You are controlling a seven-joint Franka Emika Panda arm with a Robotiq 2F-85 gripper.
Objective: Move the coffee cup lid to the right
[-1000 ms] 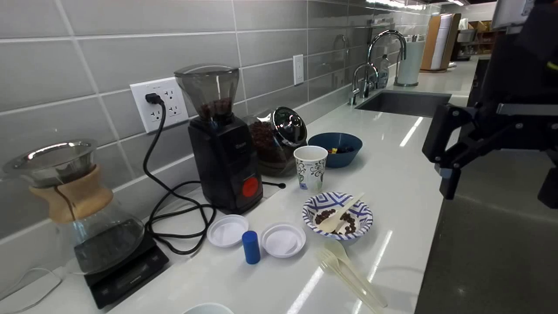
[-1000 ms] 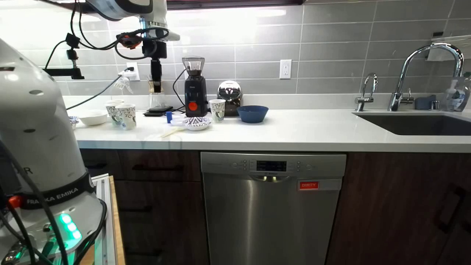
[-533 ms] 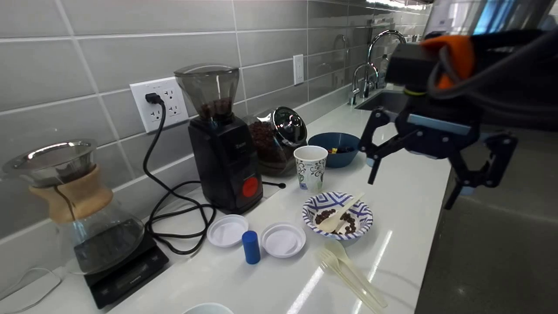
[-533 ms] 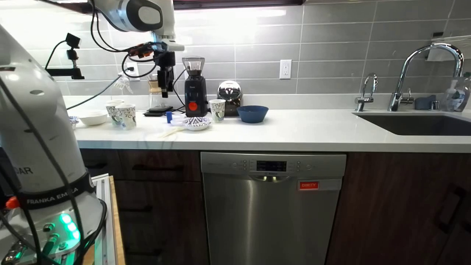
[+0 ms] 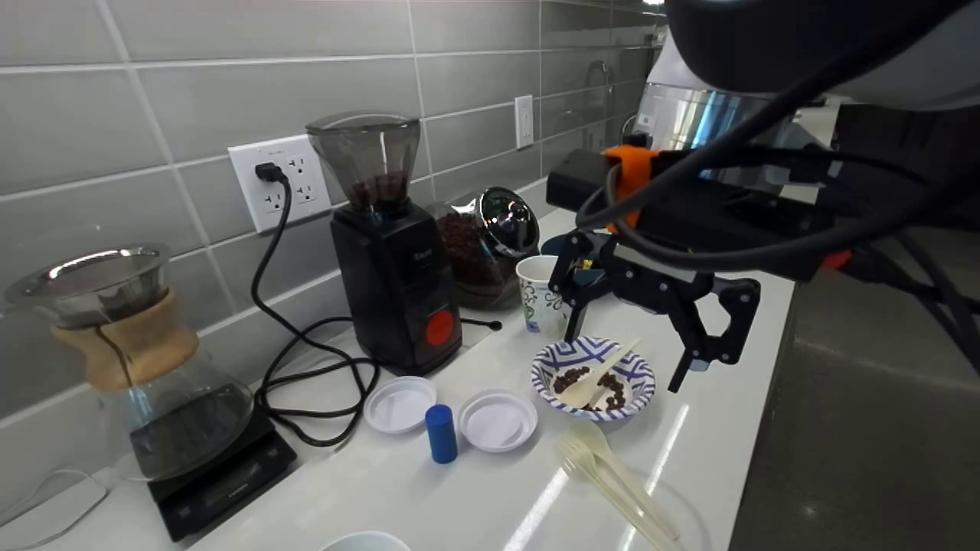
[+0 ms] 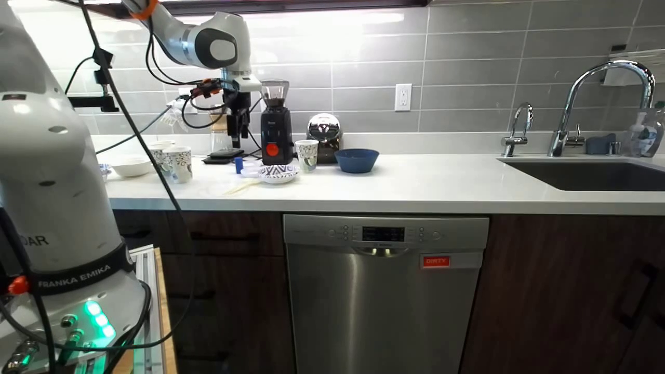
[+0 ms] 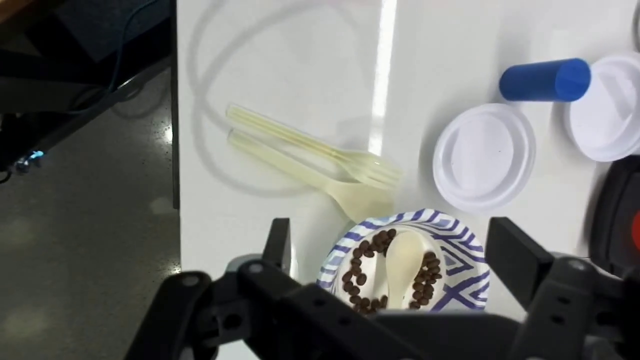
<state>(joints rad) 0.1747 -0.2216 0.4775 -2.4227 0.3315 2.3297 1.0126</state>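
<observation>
readable text: in an exterior view the robot base (image 6: 62, 301) says "franka emika" on its black band (image 6: 75, 277), and a red label (image 6: 435, 262) on the dishwasher (image 6: 384, 301) says "dirty". lettering on the grinder (image 5: 387, 283) and scale (image 5: 230, 482) is too small to make out.

gripper (image 5: 624, 361): jaws spread wide, hanging above the counter (image 5: 475, 505). in the wrist view the patterned bowl (image 7: 462, 260) shows between the fingers (image 7: 277, 245).

task's thing: 2 candidates, can't tell which is meant. bowl-side white lid (image 7: 484, 157) lies flat on the counter near the patterned bowl. grinder-side white lid (image 5: 400, 404) lies flat near the grinder. the two are just beside each other.

other counts:
- 1 blue cylinder (image 5: 441, 434), upright, just beside both lids
- 1 spoon (image 7: 404, 260) in the patterned bowl, plus dark beans (image 7: 356, 270), too bunched to count
- 1 fork (image 7: 362, 164) and 1 loose spoon (image 7: 362, 200), side by side on the counter
- 1 grinder; 1 scale with 1 carafe (image 5: 145, 352) on it
- 1 bean jar (image 5: 468, 264) beside the grinder, 1 blue bowl (image 6: 356, 165) beside that
- 3 paper cups (image 6: 306, 158) in an exterior view: 1 by the bean jar, 2 close together nearer the robot base
- 2 faucets (image 6: 559, 143)
</observation>
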